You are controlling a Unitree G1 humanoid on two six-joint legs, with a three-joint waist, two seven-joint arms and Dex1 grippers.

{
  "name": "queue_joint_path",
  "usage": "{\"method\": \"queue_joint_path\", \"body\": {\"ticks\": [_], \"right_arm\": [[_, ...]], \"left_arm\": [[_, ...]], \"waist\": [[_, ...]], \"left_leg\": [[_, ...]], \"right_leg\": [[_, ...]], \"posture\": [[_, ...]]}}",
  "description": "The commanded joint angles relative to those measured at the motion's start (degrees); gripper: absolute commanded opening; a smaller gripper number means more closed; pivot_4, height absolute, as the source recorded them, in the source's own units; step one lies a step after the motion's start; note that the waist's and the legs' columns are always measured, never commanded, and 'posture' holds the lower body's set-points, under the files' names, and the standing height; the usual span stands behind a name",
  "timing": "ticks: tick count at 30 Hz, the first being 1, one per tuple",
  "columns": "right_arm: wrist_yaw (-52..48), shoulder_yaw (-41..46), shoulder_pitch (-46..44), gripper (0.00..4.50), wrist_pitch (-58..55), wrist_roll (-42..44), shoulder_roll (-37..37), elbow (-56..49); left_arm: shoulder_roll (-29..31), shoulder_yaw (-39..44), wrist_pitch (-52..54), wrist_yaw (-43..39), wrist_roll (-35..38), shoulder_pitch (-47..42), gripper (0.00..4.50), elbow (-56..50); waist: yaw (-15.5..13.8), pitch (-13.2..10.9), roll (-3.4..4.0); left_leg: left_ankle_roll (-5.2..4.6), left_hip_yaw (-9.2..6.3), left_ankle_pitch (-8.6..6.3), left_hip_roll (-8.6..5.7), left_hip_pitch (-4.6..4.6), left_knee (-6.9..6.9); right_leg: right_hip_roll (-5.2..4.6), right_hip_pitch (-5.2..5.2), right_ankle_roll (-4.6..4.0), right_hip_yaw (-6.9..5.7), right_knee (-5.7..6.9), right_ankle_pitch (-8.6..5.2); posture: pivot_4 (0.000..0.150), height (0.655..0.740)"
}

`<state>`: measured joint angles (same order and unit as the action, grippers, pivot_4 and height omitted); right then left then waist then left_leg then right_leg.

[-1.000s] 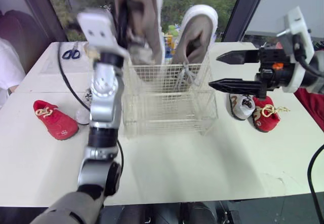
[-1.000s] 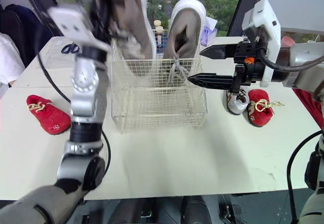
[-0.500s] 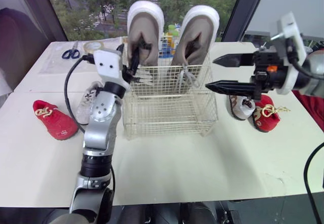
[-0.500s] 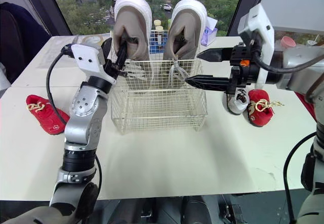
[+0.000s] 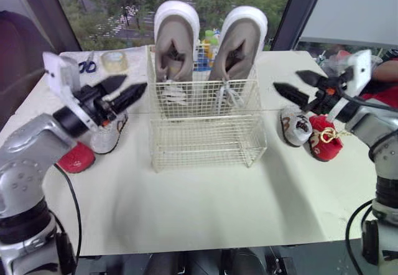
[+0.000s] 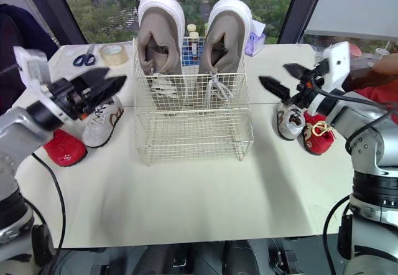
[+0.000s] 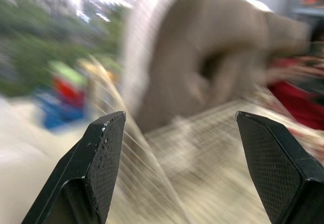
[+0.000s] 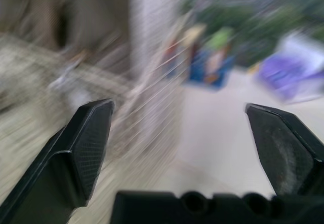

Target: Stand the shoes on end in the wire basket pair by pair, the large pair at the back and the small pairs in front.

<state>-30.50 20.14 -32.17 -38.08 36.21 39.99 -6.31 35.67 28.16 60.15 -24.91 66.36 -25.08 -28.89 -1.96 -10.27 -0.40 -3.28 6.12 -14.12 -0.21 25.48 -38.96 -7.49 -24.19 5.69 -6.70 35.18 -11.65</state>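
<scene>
The pair of large taupe shoes with white soles (image 5: 176, 45) stood on end at the back of the white wire basket (image 5: 205, 141). The left gripper (image 5: 137, 81) hung empty, its fingers spread, just left of the basket and above a small white sneaker (image 6: 99, 119). The right gripper (image 5: 286, 79) was likewise spread and empty on the basket's right, over a small white shoe (image 5: 295, 125) and a red shoe with yellow laces (image 5: 323, 138).
</scene>
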Motion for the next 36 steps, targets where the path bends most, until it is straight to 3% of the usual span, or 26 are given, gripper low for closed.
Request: {"method": "queue_joint_path", "body": {"ticks": [1,6,12,28,31,36], "right_arm": [[4.7,4.2,4.3,4.50,2.6,-1.8,-1.9,-2.7],[10.5,4.7,13.7,4.50,5.2,-6.2,-5.9,-5.1],[11.3,2.2,18.8,4.50,10.7,-11.1,-8.8,-1.9],[15.0,-3.0,15.2,4.50,19.7,-20.7,-13.6,16.0],[15.1,-3.9,14.1,3.61,22.1,-22.0,-14.1,18.6],[15.9,-4.9,14.0,1.12,22.5,-23.8,-14.6,18.5]], "left_arm": [[1.3,-2.5,1.9,0.7,10.8,2.8,3.58,-5.9],[2.1,-9.5,0.6,0.4,10.9,11.1,3.58,-11.2],[0.6,-16.0,-3.6,-0.2,6.1,11.3,3.58,-10.2],[0.3,-20.6,-8.2,-1.4,1.0,9.8,3.58,-8.0],[0.3,-20.9,-8.5,-1.3,0.4,9.6,3.61,-7.9],[0.9,-20.6,-8.4,-2.0,-0.4,9.2,3.61,-7.4]], "waist": [[-0.2,0.0,0.01],[-0.1,0.0,0.17],[-0.1,0.1,0.39],[0.2,0.1,0.43],[0.5,0.1,0.42],[1.4,0.1,0.42]], "left_leg": [[0.02,0.00,0.00,0.00,-0.01,-0.01],[0.18,0.01,-0.08,0.00,-0.14,0.05],[0.29,0.04,-0.03,0.05,-0.13,0.09],[0.27,0.05,-0.04,0.07,-0.11,0.13],[0.27,0.04,-0.04,0.07,-0.12,0.13],[0.27,0.03,-0.03,0.09,-0.12,0.16]], "right_leg": [[0.01,0.02,-0.01,0.00,-0.01,0.00],[0.10,0.11,-0.23,0.14,-0.07,-0.12],[0.22,0.00,-0.30,0.24,-0.08,-0.15],[0.23,-0.07,-0.33,0.29,-0.14,-0.17],[0.23,-0.05,-0.33,0.29,-0.16,-0.17],[0.24,-0.03,-0.33,0.29,-0.18,-0.17]], "posture": [[0.150,0.7400],[0.150,0.7400],[0.150,0.7400],[0.150,0.7400],[0.150,0.7400],[0.150,0.7400]]}}
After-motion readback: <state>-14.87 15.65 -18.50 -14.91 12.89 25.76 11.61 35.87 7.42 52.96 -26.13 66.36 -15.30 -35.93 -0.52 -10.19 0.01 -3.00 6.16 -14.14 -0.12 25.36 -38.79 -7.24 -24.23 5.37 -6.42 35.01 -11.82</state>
